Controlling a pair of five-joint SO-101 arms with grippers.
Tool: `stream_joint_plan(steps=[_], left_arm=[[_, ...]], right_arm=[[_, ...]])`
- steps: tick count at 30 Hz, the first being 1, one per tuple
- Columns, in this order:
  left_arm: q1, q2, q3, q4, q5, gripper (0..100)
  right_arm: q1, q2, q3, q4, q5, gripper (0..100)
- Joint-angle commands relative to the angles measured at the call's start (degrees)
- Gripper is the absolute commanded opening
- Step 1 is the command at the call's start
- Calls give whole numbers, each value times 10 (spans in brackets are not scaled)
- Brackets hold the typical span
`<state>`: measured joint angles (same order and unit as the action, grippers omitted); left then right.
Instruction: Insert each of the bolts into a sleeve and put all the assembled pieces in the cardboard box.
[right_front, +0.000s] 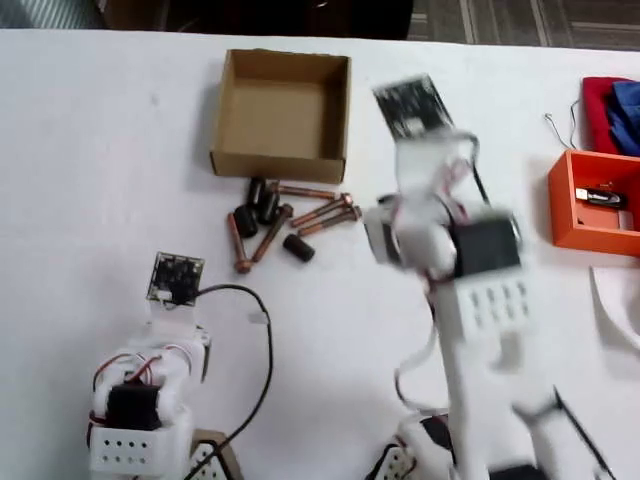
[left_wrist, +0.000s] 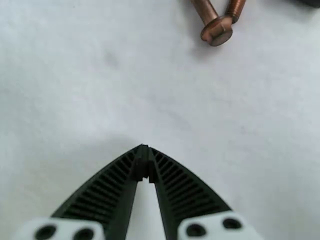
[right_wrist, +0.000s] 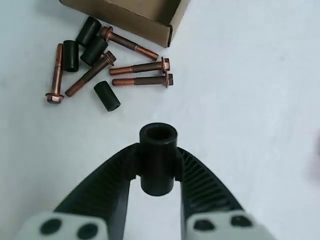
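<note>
Right pincer (right_wrist: 157, 152): clenched on a short black cylindrical sleeve (right_wrist: 158, 170). It grips across the side wall, and the open bore faces the wrist camera. The sleeve is off the white counter (right_front: 100, 150), apart from the other parts.

Left pincer (left_wrist: 144, 155): clenched on nothing, tips meeting, hanging over bare counter. One flanged bolt head (left_wrist: 216, 31) lies near, ahead of it.

Five copper-coloured flanged bolts (right_wrist: 140, 66) lie flat in a loose scatter just beside the open brown cardboard box (right_wrist: 125, 15). Four loose black sleeves (right_wrist: 107, 95) lie among them, some touching bolts. I see no assembled pieces inside the box in the high view.

Handling, as judgement:
- The sleeve looks rigid, light and smooth-walled. The side grip suits it and leaves the bore free.
- The bolts look like stiff metal, heavier than the sleeves and apt to roll on the shank.
- Take a bolt across the shank close under the flange, leaving the threaded end free to enter the bore.
- The two bolts lying parallel sit close together, so a pinch there may catch both.
</note>
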<state>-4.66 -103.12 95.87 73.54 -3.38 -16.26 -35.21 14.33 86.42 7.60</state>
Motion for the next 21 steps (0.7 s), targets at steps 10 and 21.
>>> stream_joint_plan(steps=[10, 21], left_arm=[[8, -15, 11, 2, 2, 26], [-249, -15, -48, -301, -296, 28]], right_arm=[[84, -213, 238, -65, 90, 20], [83, -213, 236, -70, 90, 20]])
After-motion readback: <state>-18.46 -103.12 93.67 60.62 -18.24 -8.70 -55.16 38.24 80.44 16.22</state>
